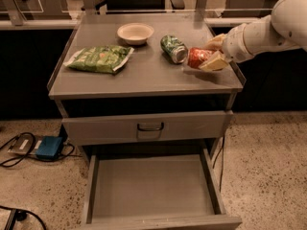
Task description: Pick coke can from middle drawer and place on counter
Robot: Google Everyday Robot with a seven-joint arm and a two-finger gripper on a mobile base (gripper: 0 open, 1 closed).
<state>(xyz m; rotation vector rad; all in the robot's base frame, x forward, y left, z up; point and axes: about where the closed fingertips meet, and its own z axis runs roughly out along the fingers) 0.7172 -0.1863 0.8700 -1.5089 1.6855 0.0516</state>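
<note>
Speckled flooring (268,171) was seen around the cabinet (96,128), whose counter (144,73) lay just beneath the jaws of the gripper (207,55), clamped on the sideways coke can (195,57) beside the green can (173,48); the middle drawer (148,188), well below them, lay empty, so only release was judged outstanding.

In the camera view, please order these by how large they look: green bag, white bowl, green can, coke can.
1. green bag
2. white bowl
3. green can and coke can look alike; the gripper, at the right side of the counter, grips and partly hides the coke can.
</note>
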